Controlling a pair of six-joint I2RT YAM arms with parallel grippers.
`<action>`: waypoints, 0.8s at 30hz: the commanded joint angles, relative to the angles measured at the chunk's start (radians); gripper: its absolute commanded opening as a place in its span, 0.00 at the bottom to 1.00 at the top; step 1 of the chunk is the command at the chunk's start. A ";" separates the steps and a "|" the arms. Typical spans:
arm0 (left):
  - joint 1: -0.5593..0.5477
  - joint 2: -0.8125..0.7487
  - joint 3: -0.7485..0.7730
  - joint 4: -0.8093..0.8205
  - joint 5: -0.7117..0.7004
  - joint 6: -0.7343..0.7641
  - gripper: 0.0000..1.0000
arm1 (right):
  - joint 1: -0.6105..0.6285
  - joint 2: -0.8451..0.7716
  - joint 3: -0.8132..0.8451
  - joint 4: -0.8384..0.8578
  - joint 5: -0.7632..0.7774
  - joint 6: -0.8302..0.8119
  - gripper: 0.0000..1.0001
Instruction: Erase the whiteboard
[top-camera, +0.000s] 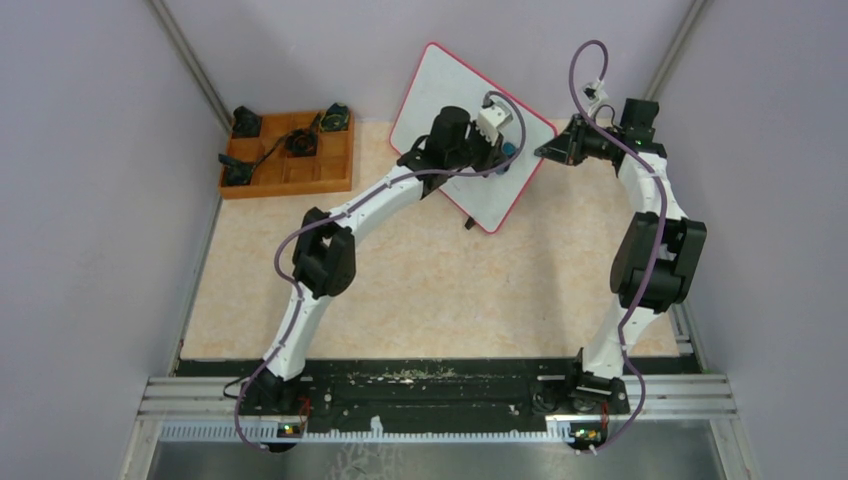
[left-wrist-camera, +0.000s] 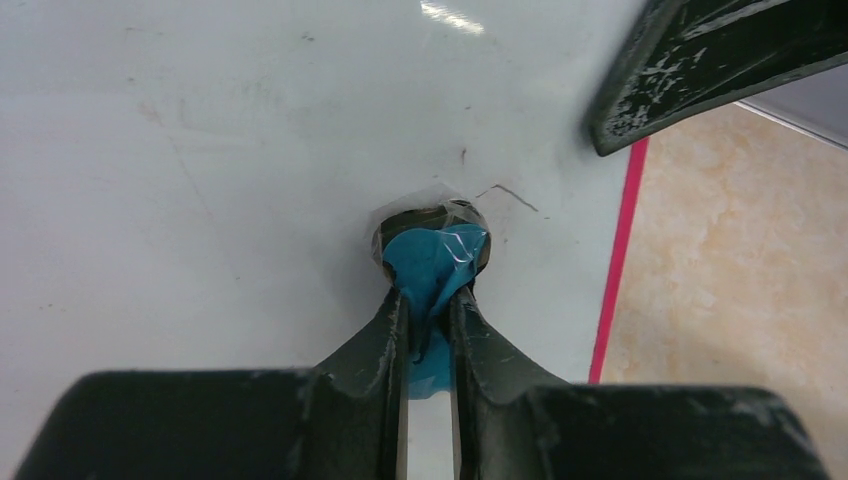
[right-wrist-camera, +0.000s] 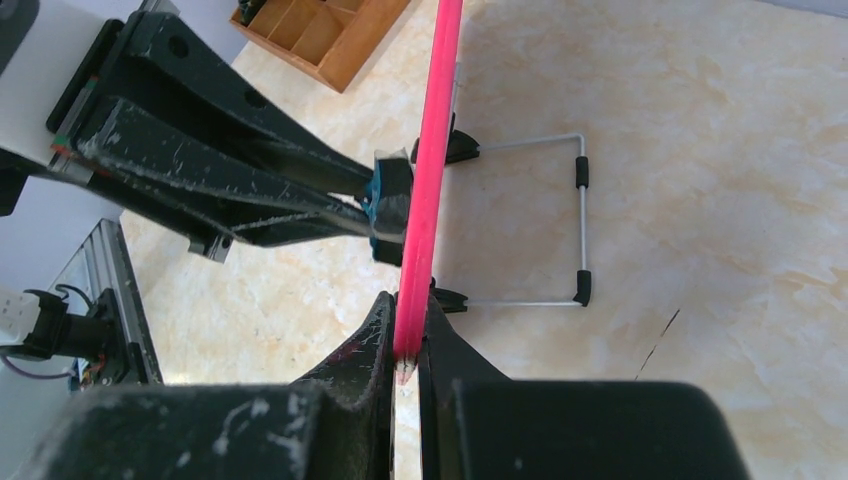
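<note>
Left pincer (left-wrist-camera: 430, 305), reaching forward, clamps a blue pad (left-wrist-camera: 432, 262) against the whiteboard (left-wrist-camera: 200, 180); right pincer (right-wrist-camera: 405, 335) grips its edge (pink frame).

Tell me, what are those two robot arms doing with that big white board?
The left gripper pinches a small round pad wrapped in blue tape and holds it against the large white board with a thin red-pink frame. The right gripper is clamped on the board's edge, steadying it on its thin wire stand. A short, thin dark stroke shows on the white part beside the pad.
</note>
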 joint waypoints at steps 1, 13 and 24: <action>0.064 0.039 -0.048 0.038 -0.061 0.023 0.00 | 0.033 -0.056 -0.002 0.002 -0.104 -0.032 0.00; 0.163 0.057 -0.114 0.085 -0.079 0.041 0.00 | 0.032 -0.056 0.009 -0.012 -0.095 -0.035 0.00; 0.190 0.033 -0.138 0.091 -0.099 0.058 0.00 | 0.033 -0.051 0.010 -0.019 -0.092 -0.037 0.00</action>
